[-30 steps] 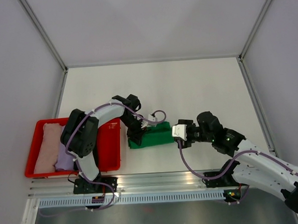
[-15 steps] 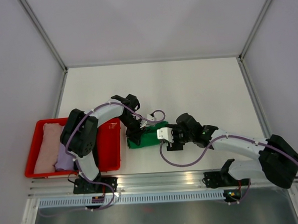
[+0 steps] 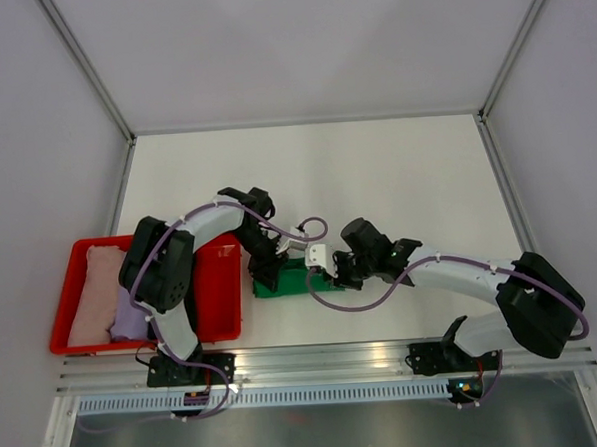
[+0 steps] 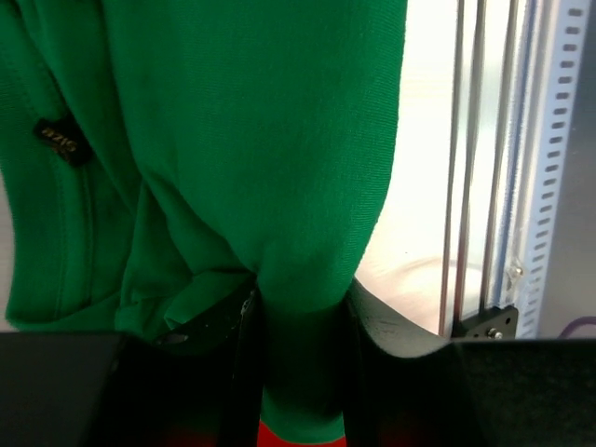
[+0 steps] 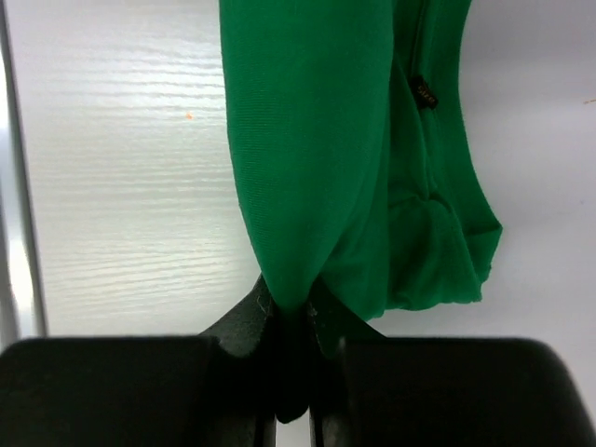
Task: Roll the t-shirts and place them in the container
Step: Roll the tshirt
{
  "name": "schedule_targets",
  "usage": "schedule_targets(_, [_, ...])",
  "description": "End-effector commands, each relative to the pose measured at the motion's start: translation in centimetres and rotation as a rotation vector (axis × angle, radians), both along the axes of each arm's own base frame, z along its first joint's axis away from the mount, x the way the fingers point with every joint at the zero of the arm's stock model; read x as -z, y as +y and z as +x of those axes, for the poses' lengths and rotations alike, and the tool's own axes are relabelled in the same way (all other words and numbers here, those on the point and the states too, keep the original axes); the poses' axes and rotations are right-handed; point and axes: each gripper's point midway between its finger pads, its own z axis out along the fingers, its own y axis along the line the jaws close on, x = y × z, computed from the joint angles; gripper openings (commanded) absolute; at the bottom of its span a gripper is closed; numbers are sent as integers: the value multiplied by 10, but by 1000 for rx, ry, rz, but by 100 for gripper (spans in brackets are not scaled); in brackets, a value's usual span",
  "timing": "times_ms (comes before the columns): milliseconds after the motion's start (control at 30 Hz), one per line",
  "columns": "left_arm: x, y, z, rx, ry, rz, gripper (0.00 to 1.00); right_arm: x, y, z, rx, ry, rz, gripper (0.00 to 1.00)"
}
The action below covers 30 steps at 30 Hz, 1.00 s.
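- Green t-shirt [image 3: 292,282] lies on the worktop [image 3: 376,169] near 6 o'clock, a short compact bundle between the two arms.
- Left tool [image 4: 298,346] is pinched narrow on a fold at the bundle's 9 o'clock end, with cloth wedged between the fingers.
- Right tool [image 5: 296,340] is nipped almost closed on a fold at the 3 o'clock end.
- Progress, as I judge it: the green shirt is gathered but loose and lumpy at the ends, so its roll looks part done. It is not in the red tray [image 3: 220,293], which sits at 8 o'clock.
- Pink t-shirt [image 3: 94,289] and lavender t-shirt [image 3: 130,317] lie in the tray as tidy bundles and look finished.
- Count: three shirts in view (one green, one pink, one lavender), one tray, two tools.
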Motion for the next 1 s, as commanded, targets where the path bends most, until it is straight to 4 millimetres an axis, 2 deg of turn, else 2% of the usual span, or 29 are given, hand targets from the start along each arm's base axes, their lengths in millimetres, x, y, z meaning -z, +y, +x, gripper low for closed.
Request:
schedule_targets(0, [-19,-3,-7,61,22,-77,37,-38,11,-14,45,146,120,4])
schedule_targets(33, [-21,-4,-9,64,35,-83,37,-47,14,-11,62,176,147,2])
schedule_targets(67, [-23,-2,-13,68,48,-81,37,-52,16,-20,52,238,169,2])
schedule_targets(133, [-28,-1,-18,73,70,-89,37,-55,16,-26,95,338,185,1])
schedule_targets(233, [-26,-1,-19,66,85,-82,40,-37,8,-38,188,461,181,1])
schedule_targets(367, [-21,0,-17,36,121,-40,48,-34,4,-37,280,545,232,1])
schedule_targets(467, [-26,2,-8,4,117,-26,63,-34,-4,-33,308,582,238,1])
schedule_targets(567, [-34,1,-7,-16,110,-39,67,-32,-8,-32,319,629,250,1])
schedule_targets(667, [-38,-4,-5,-85,141,-28,66,-28,-9,-31,330,660,243,1])
schedule_targets(700, [-38,-6,-2,-110,144,-22,63,-27,-9,-30,334,664,239,1])
schedule_targets(733, [-38,-7,-1,-132,156,-10,56,-28,-8,-30,332,673,243,1])
schedule_targets(767, [-36,-8,0,-157,181,9,37,-28,-8,-31,333,686,243,2])
schedule_targets(867, [-36,-7,0,-188,208,32,12,-35,-8,-39,345,755,253,3])
schedule_targets(900, [-37,-6,-4,-192,223,33,8,-38,-8,-42,378,802,251,4])
schedule_targets(967, [-40,-7,-9,-198,247,17,6,-35,-15,-46,437,823,216,5])
